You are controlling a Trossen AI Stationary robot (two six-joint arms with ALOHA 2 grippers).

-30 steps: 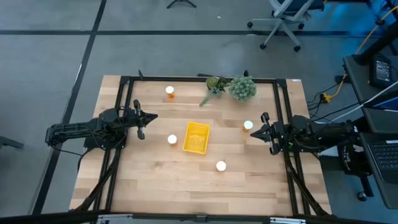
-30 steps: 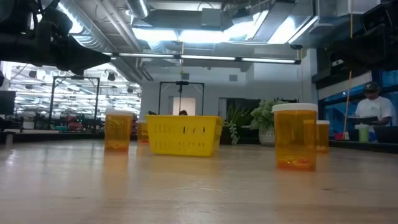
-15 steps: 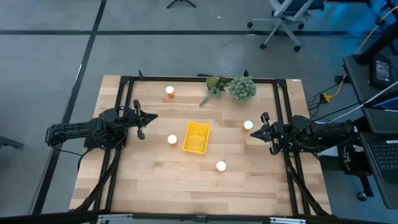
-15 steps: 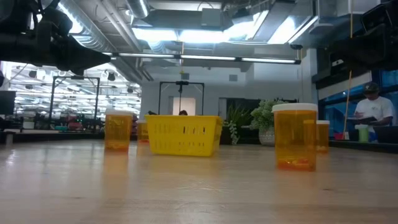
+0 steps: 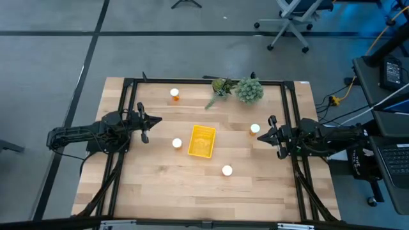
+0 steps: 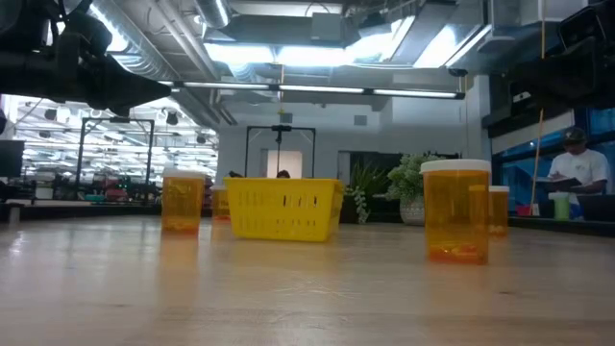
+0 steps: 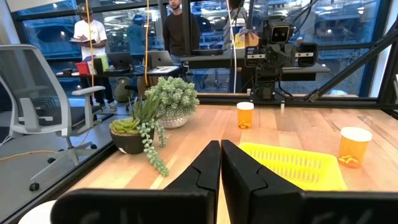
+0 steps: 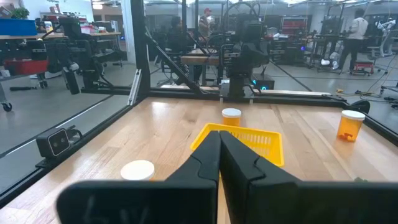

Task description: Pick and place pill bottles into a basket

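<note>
Four bottles stand loose on the bench, the basket is empty, and nothing is held.

The basket (image 5: 202,140) is seen at the middle of the bench (image 5: 160,191), its long axis running from the near edge to the far edge. One bottle (image 5: 177,143) stands just beside its left wall, one (image 5: 255,128) near the right gripper (image 5: 267,137), one (image 5: 227,170) toward the near edge, and one (image 5: 174,93) at the far left. All are upright, caps on top. The left gripper (image 5: 149,121) is held above the left side, its fingers pressed together, as the left wrist view shows. The right gripper is also pressed together. The bottle by the right gripper is judged the closest target: it lies just ahead of the fingertips, toward the far side. The fingers must be spread before any approach is made.
</note>
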